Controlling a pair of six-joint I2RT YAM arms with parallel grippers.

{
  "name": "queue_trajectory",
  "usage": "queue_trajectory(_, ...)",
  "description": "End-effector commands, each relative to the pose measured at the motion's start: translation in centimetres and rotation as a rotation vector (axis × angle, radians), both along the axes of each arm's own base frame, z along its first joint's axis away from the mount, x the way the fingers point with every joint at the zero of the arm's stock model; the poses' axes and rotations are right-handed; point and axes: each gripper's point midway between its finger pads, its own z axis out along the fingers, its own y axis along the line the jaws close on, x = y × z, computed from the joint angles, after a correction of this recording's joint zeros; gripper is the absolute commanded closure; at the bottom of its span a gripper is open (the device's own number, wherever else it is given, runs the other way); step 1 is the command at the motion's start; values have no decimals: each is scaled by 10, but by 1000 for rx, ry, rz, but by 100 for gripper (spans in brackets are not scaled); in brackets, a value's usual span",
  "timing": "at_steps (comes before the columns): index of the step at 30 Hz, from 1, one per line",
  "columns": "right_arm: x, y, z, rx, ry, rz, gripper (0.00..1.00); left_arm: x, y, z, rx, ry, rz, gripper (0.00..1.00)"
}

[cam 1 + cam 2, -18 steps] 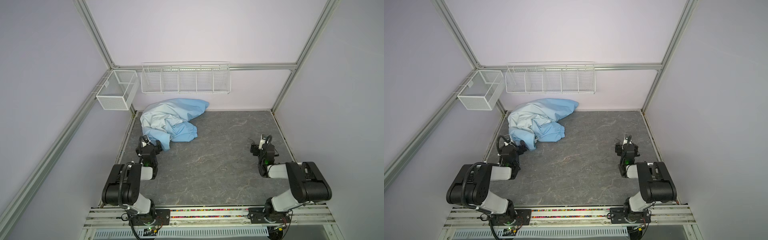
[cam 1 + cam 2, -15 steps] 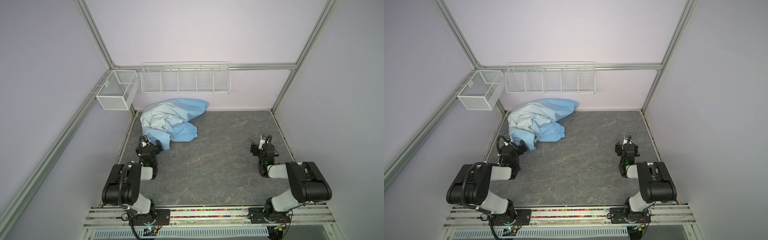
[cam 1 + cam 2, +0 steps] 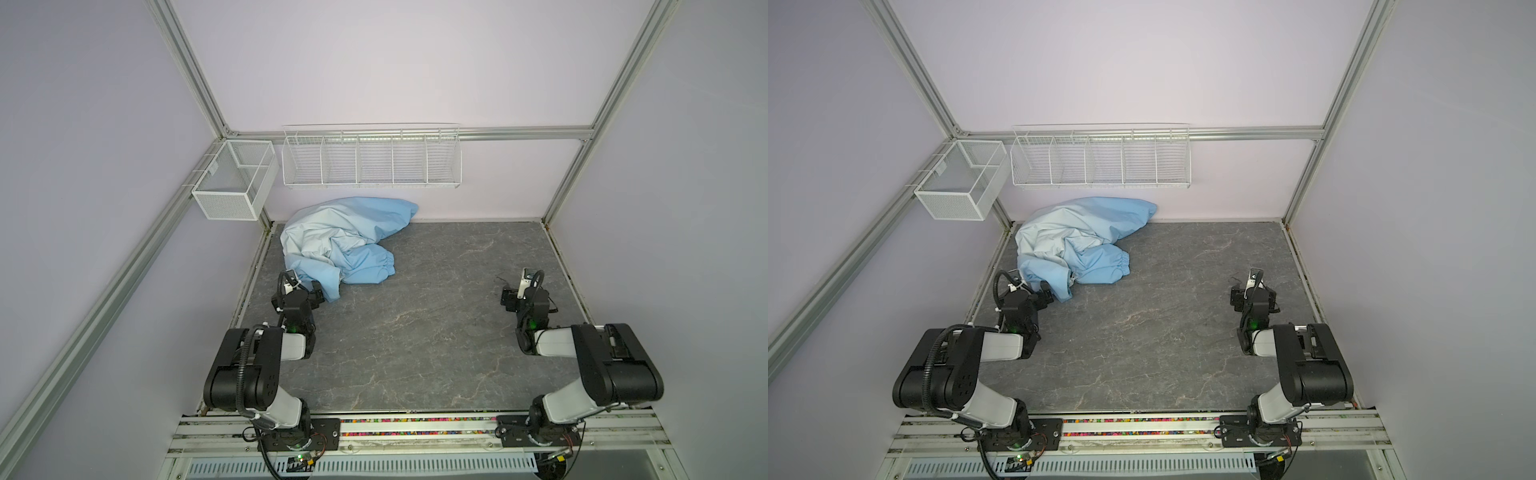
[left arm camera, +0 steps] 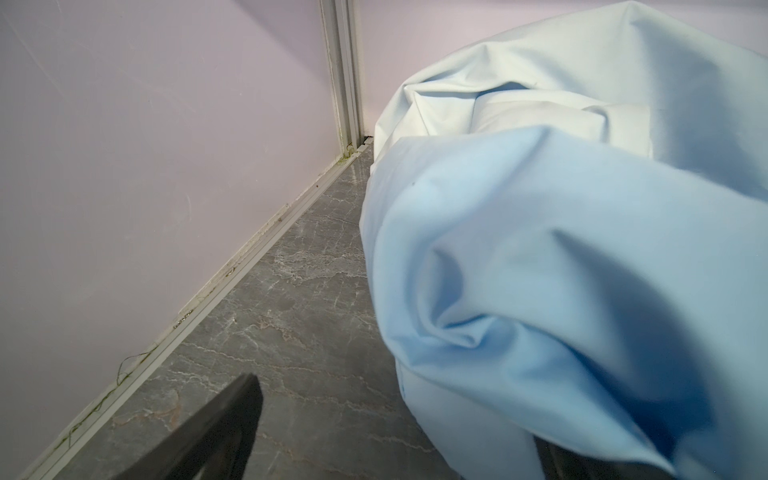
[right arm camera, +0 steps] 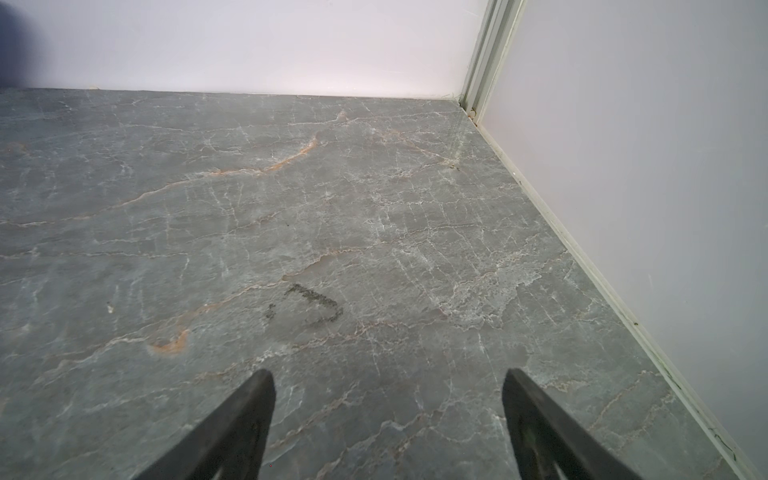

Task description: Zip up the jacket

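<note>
The jacket (image 3: 340, 237) (image 3: 1075, 232) lies crumpled in a light-blue heap at the table's back left corner. One gathered cuff (image 3: 386, 266) points toward the middle, and no zipper shows. My left gripper (image 3: 305, 286) (image 3: 1040, 291) sits low at the heap's near edge and is open. In the left wrist view, a fold of the jacket (image 4: 540, 249) drapes over one finger of the left gripper (image 4: 395, 399), and the other finger stands free over the floor. My right gripper (image 3: 513, 291) (image 3: 1241, 293) (image 5: 386, 374) is open over bare table at the right, far from the jacket.
A white wire rack (image 3: 370, 162) hangs on the back wall above the jacket. A white mesh box (image 3: 232, 183) hangs on the left wall. Walls and metal posts close in the grey marbled table (image 3: 415, 332) on three sides. A dark scuff (image 5: 316, 303) marks the floor.
</note>
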Motion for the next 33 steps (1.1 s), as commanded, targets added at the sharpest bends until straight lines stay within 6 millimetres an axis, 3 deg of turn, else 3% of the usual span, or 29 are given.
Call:
queue_trajectory(1, 1, 0, 11, 4, -39, -7, 11, 7, -6, 9, 4, -31, -27, 0)
queue_trajectory(26, 1, 0, 12, 5, -44, -7, 11, 7, -6, 9, 3, -29, -26, 0)
queue_trajectory(30, 1, 3, 17, 8, -46, 12, 11, 4, 0, 25, -2, -10, 13, 0)
queue_trajectory(33, -1, 6, 24, -12, -67, 29, 12, 0, 9, 51, 1, -16, 70, 0)
